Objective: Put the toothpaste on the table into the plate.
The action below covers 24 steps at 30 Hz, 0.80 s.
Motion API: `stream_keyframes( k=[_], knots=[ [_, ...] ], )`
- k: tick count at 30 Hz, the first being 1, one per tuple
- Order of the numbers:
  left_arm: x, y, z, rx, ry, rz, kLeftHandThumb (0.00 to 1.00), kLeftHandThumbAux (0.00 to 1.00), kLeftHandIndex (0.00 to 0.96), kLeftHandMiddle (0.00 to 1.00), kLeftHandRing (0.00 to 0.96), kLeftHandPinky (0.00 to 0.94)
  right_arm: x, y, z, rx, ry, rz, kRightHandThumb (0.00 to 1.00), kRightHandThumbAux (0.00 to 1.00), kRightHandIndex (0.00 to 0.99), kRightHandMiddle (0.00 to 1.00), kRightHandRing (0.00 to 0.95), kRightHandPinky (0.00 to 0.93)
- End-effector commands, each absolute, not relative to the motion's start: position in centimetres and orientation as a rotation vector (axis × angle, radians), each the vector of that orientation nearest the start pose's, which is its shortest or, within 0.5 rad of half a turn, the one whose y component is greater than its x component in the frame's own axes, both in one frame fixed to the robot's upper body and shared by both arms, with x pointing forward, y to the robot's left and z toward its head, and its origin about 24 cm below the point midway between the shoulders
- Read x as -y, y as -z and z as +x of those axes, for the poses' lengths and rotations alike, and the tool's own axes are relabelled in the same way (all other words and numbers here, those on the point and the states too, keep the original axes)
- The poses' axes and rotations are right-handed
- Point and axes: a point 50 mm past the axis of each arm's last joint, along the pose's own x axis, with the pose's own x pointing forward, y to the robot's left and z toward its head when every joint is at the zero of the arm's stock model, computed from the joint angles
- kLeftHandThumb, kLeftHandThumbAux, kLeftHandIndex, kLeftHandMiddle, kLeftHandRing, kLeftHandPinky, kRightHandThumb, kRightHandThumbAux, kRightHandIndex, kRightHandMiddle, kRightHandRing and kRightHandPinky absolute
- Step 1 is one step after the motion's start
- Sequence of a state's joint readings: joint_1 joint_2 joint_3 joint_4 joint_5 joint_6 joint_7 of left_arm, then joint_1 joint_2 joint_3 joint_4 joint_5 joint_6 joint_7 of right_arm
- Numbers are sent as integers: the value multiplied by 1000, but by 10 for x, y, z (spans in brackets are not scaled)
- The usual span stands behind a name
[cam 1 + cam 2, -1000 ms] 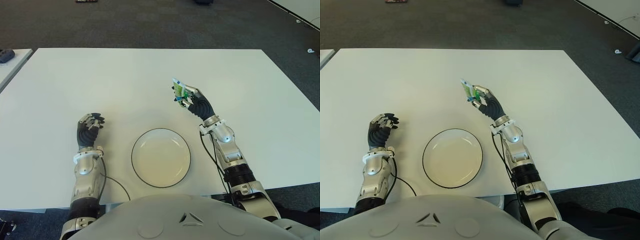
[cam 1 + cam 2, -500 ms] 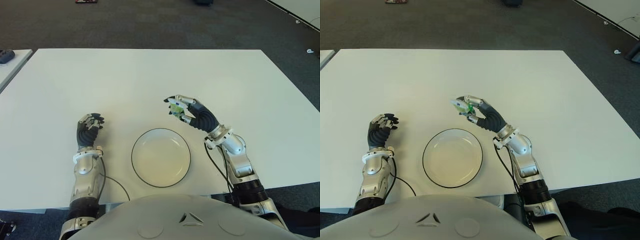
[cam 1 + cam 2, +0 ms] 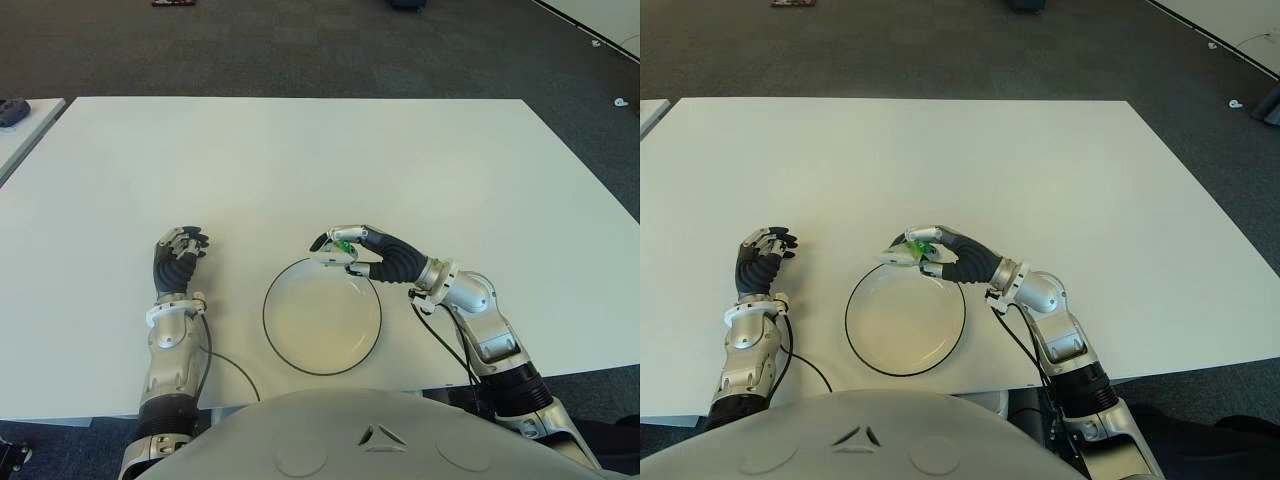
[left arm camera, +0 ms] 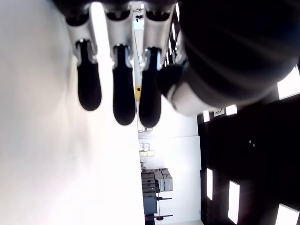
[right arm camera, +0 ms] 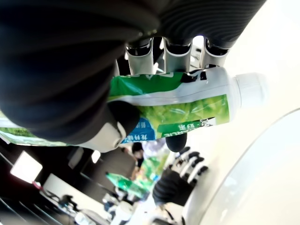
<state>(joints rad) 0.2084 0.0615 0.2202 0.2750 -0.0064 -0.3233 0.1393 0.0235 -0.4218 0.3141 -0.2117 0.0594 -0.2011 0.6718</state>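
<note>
Right wrist view: fingers and thumb clamp the tube.
Right hand (image 3: 372, 255): closed around a green-and-white toothpaste tube (image 5: 187, 101) with a white cap.
Toothpaste: in that grip, above the far rim of the round white plate with a dark edge (image 3: 300, 352).
Left hand (image 3: 178, 258): fingers curled, empty, beyond the plate's left side.
Table: white tabletop (image 3: 300, 160).

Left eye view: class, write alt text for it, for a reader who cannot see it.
The right robot hand holds a green-and-white toothpaste tube over the far rim of a round white plate on a white table. The left robot hand, fingers curled, shows to the plate's left, holding nothing.
</note>
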Motion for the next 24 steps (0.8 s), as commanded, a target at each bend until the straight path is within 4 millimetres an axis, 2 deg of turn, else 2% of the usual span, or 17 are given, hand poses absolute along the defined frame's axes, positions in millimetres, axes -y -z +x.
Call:
stream_keyframes(
  k=[1, 7, 9, 15, 19, 21, 23, 24],
  knots=[
    [-234, 27, 183, -136, -410, 99, 704, 718, 426, 506, 514, 500, 105, -73, 210, 161, -1082, -451, 835, 683, 423, 491, 532, 559],
    [-232, 26, 183, -126, -413, 101, 705, 718, 426, 504, 508, 491, 100, -66, 207, 139, -1105, -518, 844, 680, 421, 497, 539, 552],
    [-232, 26, 183, -127, -411, 100, 706, 719, 426, 502, 506, 490, 99, -64, 206, 137, -1105, -545, 844, 680, 426, 486, 522, 525],
    [-232, 27, 182, -135, -408, 91, 705, 719, 426, 502, 511, 509, 97, -61, 205, 131, -1104, -634, 842, 683, 442, 449, 450, 450],
    [-232, 27, 181, -141, -404, 81, 704, 719, 426, 502, 517, 514, 96, -61, 205, 151, -1111, -732, 838, 685, 434, 441, 355, 351],
    [-232, 27, 181, -144, -403, 78, 703, 719, 426, 502, 516, 511, 95, -61, 205, 170, -1114, -786, 758, 707, 417, 315, 271, 274],
    [-231, 27, 181, -144, -404, 77, 703, 719, 426, 501, 516, 510, 94, -60, 205, 187, -1113, -833, 730, 715, 410, 257, 229, 237],
    [-231, 27, 181, -144, -405, 77, 704, 719, 426, 502, 516, 510, 93, -60, 205, 195, -1113, -854, 679, 692, 310, 203, 180, 190]
  ],
)
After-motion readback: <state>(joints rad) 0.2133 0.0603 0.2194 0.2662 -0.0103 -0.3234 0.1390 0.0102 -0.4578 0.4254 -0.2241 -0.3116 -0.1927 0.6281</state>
